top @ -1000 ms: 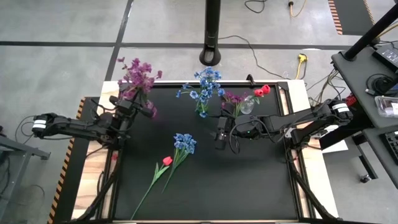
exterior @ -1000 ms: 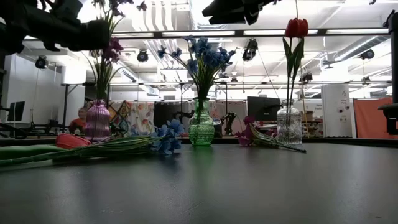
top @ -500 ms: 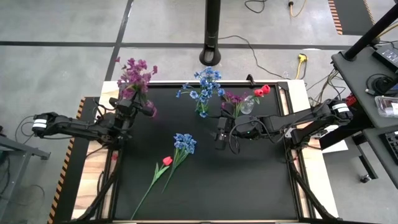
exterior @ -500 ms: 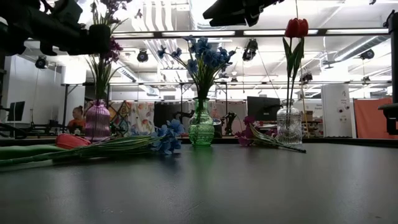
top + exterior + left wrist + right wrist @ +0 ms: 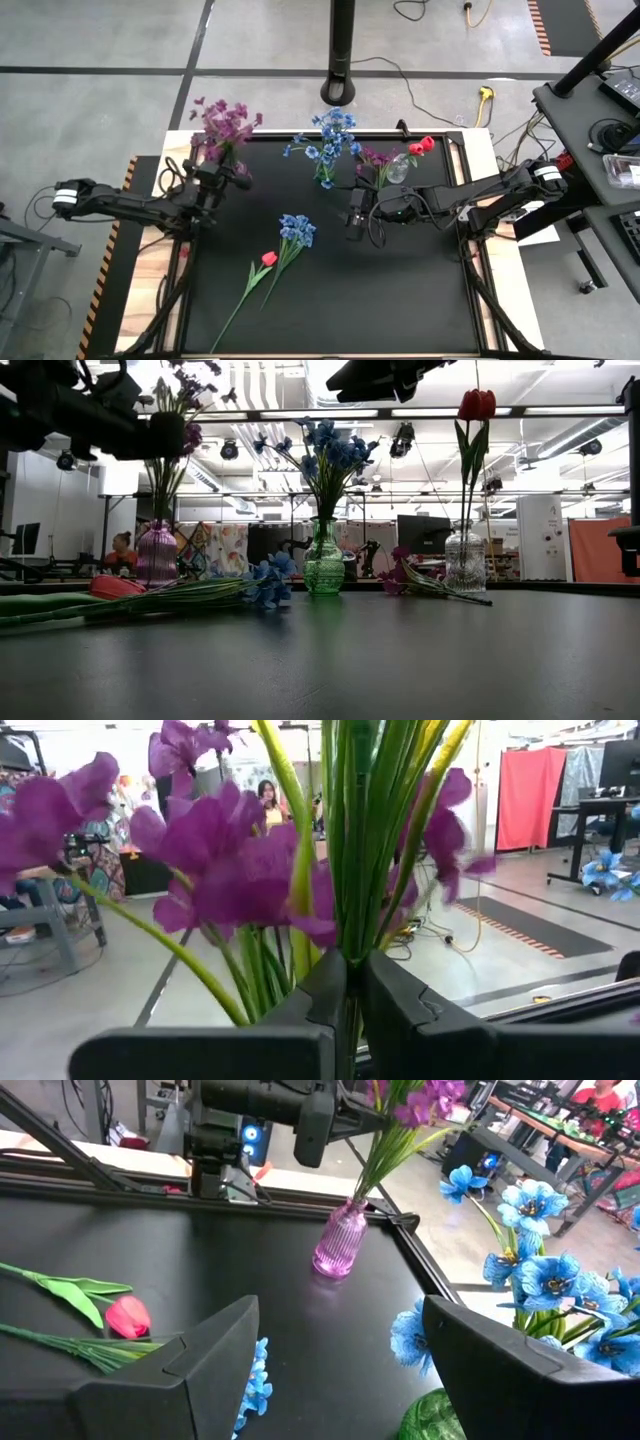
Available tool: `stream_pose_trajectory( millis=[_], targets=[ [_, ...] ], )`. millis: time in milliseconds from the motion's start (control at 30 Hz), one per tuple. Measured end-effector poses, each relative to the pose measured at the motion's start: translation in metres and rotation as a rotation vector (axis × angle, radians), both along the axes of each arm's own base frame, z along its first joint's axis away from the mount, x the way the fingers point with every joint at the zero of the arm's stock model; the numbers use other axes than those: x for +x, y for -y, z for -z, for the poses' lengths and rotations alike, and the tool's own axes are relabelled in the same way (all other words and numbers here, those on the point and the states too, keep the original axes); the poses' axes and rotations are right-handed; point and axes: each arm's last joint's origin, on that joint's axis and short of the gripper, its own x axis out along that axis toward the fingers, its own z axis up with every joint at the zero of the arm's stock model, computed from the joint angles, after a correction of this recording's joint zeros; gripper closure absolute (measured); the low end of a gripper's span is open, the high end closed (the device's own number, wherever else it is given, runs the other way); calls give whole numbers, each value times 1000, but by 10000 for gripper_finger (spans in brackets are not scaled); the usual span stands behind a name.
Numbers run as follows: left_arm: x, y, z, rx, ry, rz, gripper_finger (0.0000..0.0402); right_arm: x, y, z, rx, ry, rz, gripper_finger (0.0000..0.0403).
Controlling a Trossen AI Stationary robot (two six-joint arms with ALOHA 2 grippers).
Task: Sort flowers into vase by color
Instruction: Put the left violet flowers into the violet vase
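We look level across a dark table, and nearest to us on the left lie a red tulip and a blue spray, flat on the tabletop with their long green stems side by side. From above, that loose pair sits near the middle of the table, the red bud just left of the blue blooms. Farther back stand three vases in a row: a purple ribbed vase on the left, a green glass vase holding blue flowers in the centre, and a clear vase with one upright red tulip on the right. A purple sprig lies on the table, leaning against the clear vase. Above the purple vase, the left gripper has its fingers pressed together, pinching the green stems of a bunch of purple flowers whose stems reach down into that vase. The right gripper hangs over the table's centre, its fingers spread wide and holding nothing. Beyond the table is a workshop room, with a seated person in red.
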Motion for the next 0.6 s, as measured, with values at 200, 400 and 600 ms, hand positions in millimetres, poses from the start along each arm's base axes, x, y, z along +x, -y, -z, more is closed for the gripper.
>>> stream_pose_trajectory(
  millis=[200,400,600],
  targets=[
    [0,-1,3,-25,0,-72,384,0,0,0,0,-1,0,129],
    [1,0,4,-28,5,-69,345,0,0,1,-1,-2,0,129],
    [2,6,4,-28,-2,-28,287,0,0,1,5,-1,2,129]
  ],
)
